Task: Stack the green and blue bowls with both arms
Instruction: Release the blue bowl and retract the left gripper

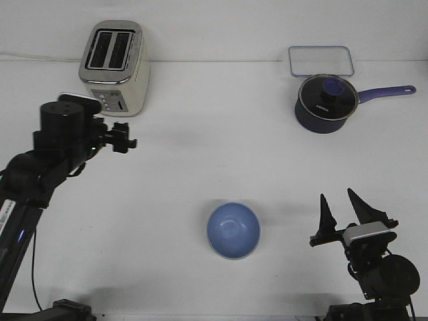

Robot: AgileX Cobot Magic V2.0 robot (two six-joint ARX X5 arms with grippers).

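Observation:
The periwinkle blue bowl point(233, 230) sits upright on the white table at front centre. A thin pale edge shows along its lower rim; I cannot tell whether that is the mint green bowl under it. No separate green bowl is in view. My right gripper point(343, 208) is open and empty, fingers pointing up, to the right of the blue bowl and apart from it. My left gripper point(127, 139) is held above the table at the left, pointing right, far from the bowl and just below the toaster. Its fingers are too small to read.
A silver toaster point(114, 65) stands at the back left. A dark navy saucepan point(325, 102) with a glass lid and a blue handle stands at the back right. A clear rectangular container point(320, 61) lies behind it.

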